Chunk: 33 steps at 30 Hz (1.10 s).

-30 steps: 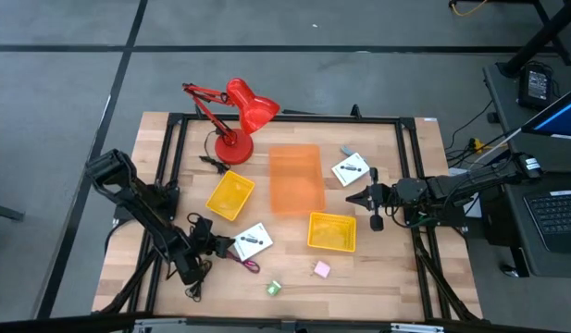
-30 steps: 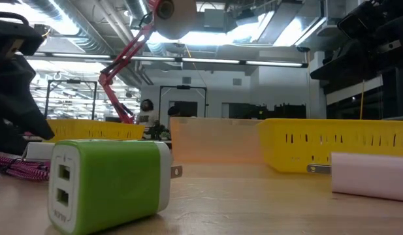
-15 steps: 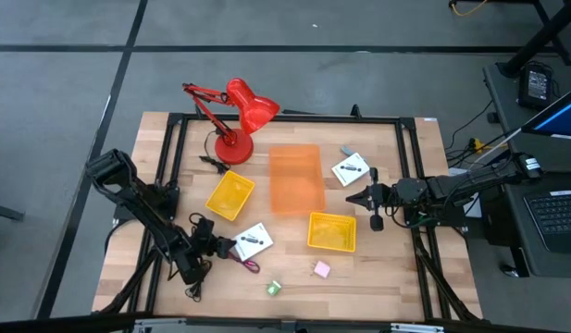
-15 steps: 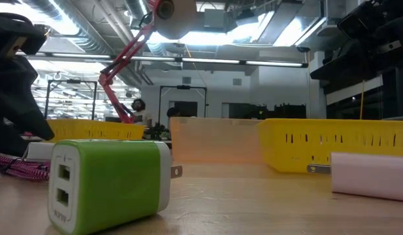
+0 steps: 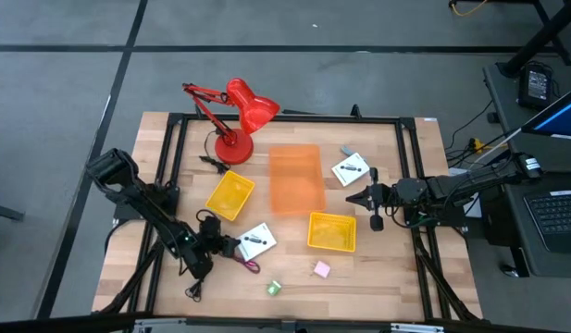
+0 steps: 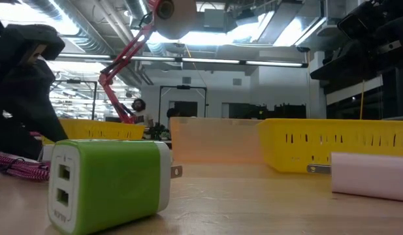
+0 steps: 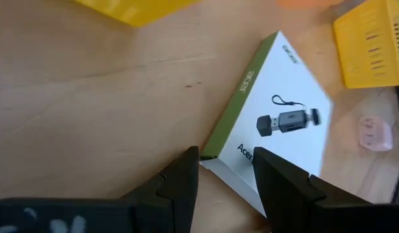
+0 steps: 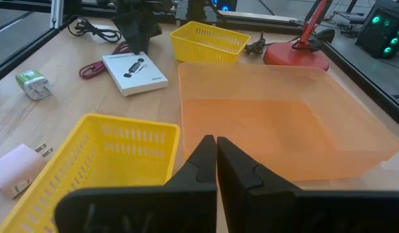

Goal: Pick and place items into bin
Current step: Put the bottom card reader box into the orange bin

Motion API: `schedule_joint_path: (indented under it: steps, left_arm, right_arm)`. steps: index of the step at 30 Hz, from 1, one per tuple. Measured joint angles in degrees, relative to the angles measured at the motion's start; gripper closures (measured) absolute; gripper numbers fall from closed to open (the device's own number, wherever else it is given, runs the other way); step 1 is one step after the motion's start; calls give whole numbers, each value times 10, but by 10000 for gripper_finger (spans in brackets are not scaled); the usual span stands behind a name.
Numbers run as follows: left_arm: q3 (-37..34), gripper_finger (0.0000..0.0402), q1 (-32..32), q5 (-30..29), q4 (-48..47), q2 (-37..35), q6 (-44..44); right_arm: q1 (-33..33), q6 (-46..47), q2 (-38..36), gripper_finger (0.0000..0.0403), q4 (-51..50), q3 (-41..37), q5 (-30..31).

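A white box with a green edge and a card-reader picture (image 5: 256, 240) (image 7: 277, 123) lies flat on the table near the front left. My left gripper (image 5: 231, 246) (image 7: 225, 155) is open, and the box's nearest corner lies between its fingers. A maroon cord (image 5: 244, 265) (image 6: 18, 166), a black cord (image 5: 194, 285), a green charger block (image 5: 274, 288) (image 6: 106, 183) and a pink block (image 5: 321, 269) (image 7: 374, 133) lie on the table nearby. A second white box (image 5: 351, 169) lies at the far right. My right gripper (image 5: 357, 199) (image 8: 216, 145) hangs shut over the right side, holding nothing. My left gripper comes at the white box slanting down from the table's left. Its fingers (image 7: 186, 169) stand on either side of the box's corner (image 7: 207, 157). I cannot tell whether they touch it. The box lies flat on the table.
An orange see-through bin (image 5: 296, 178) (image 8: 277, 129) stands mid-table, with one yellow basket (image 5: 230, 195) to its left and another (image 5: 331, 231) in front of it. A red desk lamp (image 5: 237, 116) stands at the far left. Black rails frame the table.
My left gripper has gone toward the table's right edge, closer to the white box, with its fingers as far apart as before. The box has shifted slightly to the right, and the other items have stayed where they were.
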<state>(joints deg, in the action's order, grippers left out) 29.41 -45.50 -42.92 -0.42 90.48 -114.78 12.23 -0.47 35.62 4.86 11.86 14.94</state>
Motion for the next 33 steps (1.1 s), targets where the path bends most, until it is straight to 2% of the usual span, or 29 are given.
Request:
schedule_joint_path:
  steps: [12,20,33]
  left_arm:
    - [0,258,3,5,18,0,17]
    - [0,258,3,5,54,0,70]
    - [0,258,3,4,54,0,93]
  right_arm:
    - [0,0,0,403,0,0,0]
    - [0,0,0,403,0,0,0]
    - [0,0,0,403,0,0,0]
